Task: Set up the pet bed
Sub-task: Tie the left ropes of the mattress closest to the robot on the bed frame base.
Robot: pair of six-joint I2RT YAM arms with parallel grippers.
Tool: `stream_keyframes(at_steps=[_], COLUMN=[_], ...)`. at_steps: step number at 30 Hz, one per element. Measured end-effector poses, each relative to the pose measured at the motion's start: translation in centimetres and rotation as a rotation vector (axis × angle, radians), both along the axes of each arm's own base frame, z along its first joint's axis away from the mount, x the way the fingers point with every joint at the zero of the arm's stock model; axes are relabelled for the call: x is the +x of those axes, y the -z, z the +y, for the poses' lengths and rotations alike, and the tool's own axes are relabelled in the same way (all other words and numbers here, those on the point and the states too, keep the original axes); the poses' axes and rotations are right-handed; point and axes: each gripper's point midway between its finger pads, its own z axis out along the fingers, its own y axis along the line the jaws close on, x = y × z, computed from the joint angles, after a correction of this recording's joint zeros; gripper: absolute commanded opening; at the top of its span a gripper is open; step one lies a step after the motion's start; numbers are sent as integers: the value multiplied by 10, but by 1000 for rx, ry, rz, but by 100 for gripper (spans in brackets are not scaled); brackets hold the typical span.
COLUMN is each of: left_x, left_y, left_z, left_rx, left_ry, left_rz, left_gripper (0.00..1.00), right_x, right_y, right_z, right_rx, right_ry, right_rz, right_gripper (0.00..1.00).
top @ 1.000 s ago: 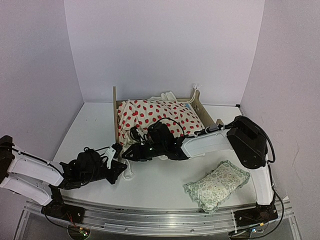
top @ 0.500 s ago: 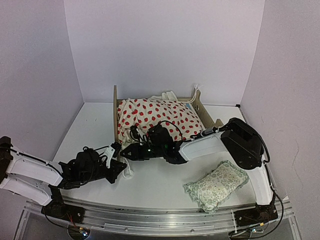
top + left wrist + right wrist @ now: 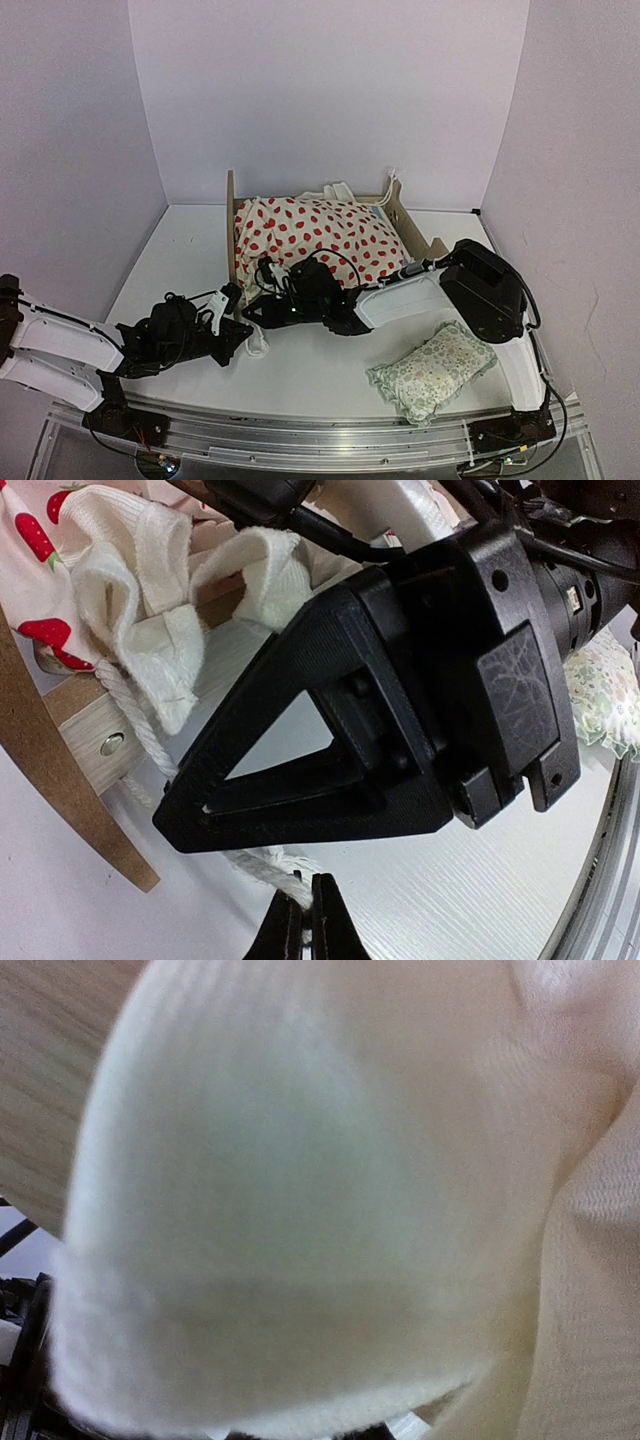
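Observation:
The pet bed stands at the back middle, its light-wood end boards upright. The cream red-dotted cushion lies in it. My left gripper is held low over the table by the bed's near left corner. In the left wrist view it is shut on a white rope that runs from an eyelet in the wooden board. My right gripper reaches in just above it, against white frilled fabric. That fabric fills the right wrist view and hides its fingers.
A small green floral frilled pillow lies on the table at the near right, by the right arm's base. White walls close in the back and both sides. A metal rail runs along the near edge.
My right gripper has slid left and a little nearer, closing on the white fabric at the bed's corner. The left gripper has barely shifted.

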Motion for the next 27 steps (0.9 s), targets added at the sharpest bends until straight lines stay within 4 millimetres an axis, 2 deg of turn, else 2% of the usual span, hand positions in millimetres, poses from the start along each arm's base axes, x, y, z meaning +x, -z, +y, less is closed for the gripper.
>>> stream_keyframes(at_steps=[2, 7, 11, 19, 27], left_x=[0, 1, 5, 16, 30], left_y=[-1, -5, -4, -8, -20], left_z=[0, 2, 8, 13, 2], left_rx=[-2, -14, -9, 0, -4], left_ry=[0, -12, -41, -83, -82], left_rz=[-1, -4, 9, 11, -14], left_gripper=[5, 7, 8, 9, 7], right_x=[1, 1, -2, -6, -12], right_y=[-3, -3, 7, -1, -1], right_z=[1, 0, -12, -29, -37], right_rx=[10, 24, 2, -13, -23], right_ry=[2, 7, 18, 28, 21], right_rz=[-10, -22, -29, -54, -46], right_gripper=[0, 0, 0, 0, 0])
